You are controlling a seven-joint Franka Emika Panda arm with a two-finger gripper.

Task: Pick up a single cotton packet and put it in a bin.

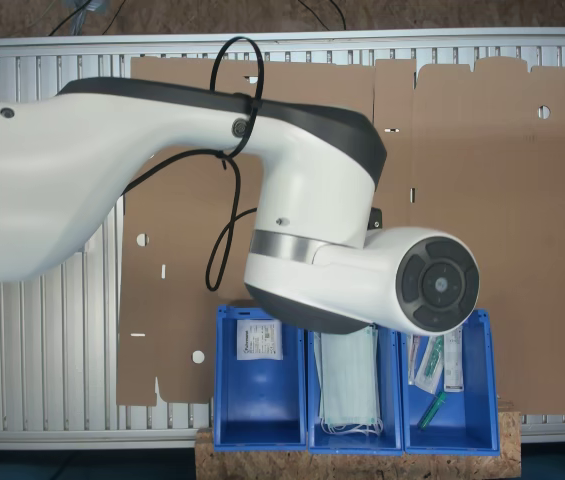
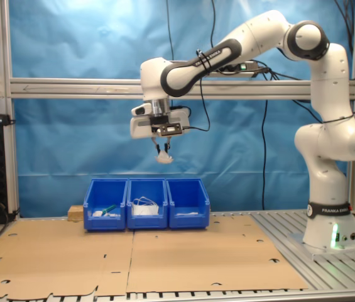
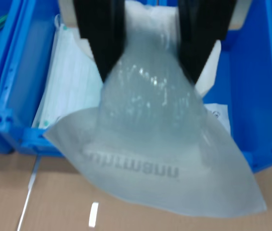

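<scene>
My gripper (image 2: 163,148) hangs high above the row of blue bins and is shut on a cotton packet (image 2: 164,158), which dangles from the fingertips. In the wrist view the two black fingers (image 3: 99,38) pinch the upper edge of this translucent white packet (image 3: 160,144), and it hides much of what lies below. Beneath it are the bin with pale-green masks (image 3: 20,72) and the neighbouring bin (image 3: 265,96). Another white cotton packet (image 1: 259,340) lies in the bin (image 1: 224,400) at the first exterior view's left. The white arm (image 1: 162,170) covers the gripper in the first exterior view.
Three blue bins stand side by side at the table's back edge: one with masks (image 1: 347,385) in the middle (image 2: 147,195), one with long sachets (image 1: 437,365). Flat brown cardboard (image 2: 133,258) covers the table. The robot base (image 2: 328,233) stands at the second exterior view's right.
</scene>
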